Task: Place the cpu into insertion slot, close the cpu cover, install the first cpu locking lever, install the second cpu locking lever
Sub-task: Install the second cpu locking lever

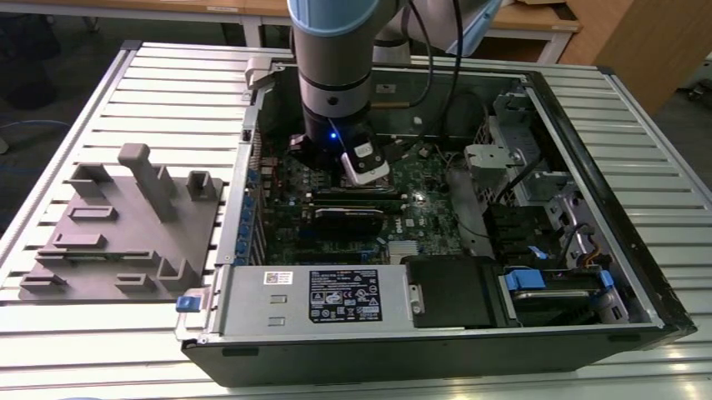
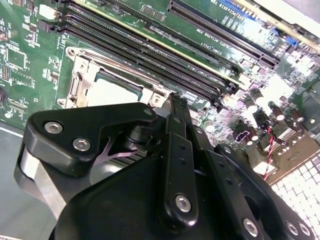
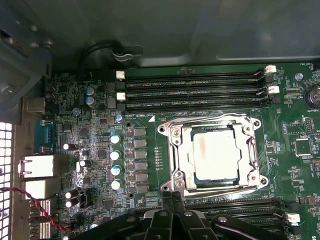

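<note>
first wrist view shows the cpu (image 3: 216,152) seated in the insertion slot (image 3: 176,150), cpu cover (image 3: 248,131) down; the pincer (image 3: 172,197) hovers beside it, fingers together, holding nothing.

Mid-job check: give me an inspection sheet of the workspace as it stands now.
Surface: slatted metal table carrying the open computer case.
Job's things: cpu lies in the insertion slot; cpu cover closed over it.
Clutter: grey fixture block beside the case, on the exterior view's left.
Grippers: gripper hangs just off the socket's edge; it is closed and empty.
Cables: red-black twisted wire near the rear ports.
Surroundings: wooden furniture behind the table.
</note>
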You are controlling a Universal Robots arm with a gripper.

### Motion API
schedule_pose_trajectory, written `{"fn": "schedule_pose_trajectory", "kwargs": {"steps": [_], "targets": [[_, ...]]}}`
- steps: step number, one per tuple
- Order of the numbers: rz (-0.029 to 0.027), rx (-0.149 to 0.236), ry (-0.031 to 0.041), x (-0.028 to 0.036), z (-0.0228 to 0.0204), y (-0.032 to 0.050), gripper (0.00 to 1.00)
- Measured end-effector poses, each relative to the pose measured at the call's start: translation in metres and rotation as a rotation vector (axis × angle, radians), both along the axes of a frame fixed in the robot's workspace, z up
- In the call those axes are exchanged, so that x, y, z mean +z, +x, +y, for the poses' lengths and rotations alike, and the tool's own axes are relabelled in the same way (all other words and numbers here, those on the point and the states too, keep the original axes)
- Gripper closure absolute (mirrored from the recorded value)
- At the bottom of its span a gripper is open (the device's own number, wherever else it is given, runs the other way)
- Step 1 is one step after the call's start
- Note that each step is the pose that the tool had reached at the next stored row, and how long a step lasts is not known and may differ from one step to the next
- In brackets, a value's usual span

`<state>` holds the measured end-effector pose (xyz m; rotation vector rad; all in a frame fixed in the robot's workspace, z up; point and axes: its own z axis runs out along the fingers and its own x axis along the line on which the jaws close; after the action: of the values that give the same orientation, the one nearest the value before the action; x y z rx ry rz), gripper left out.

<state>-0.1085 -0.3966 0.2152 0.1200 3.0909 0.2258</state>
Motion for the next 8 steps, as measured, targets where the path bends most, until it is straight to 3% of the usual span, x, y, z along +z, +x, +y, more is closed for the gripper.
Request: {"fn": "schedule_pose_trajectory", "kwargs": {"steps": [8], "targets": [[0.0000, 0.000, 0.0000, 0.0000, 0.0000, 0.0061, 0.90]]}}
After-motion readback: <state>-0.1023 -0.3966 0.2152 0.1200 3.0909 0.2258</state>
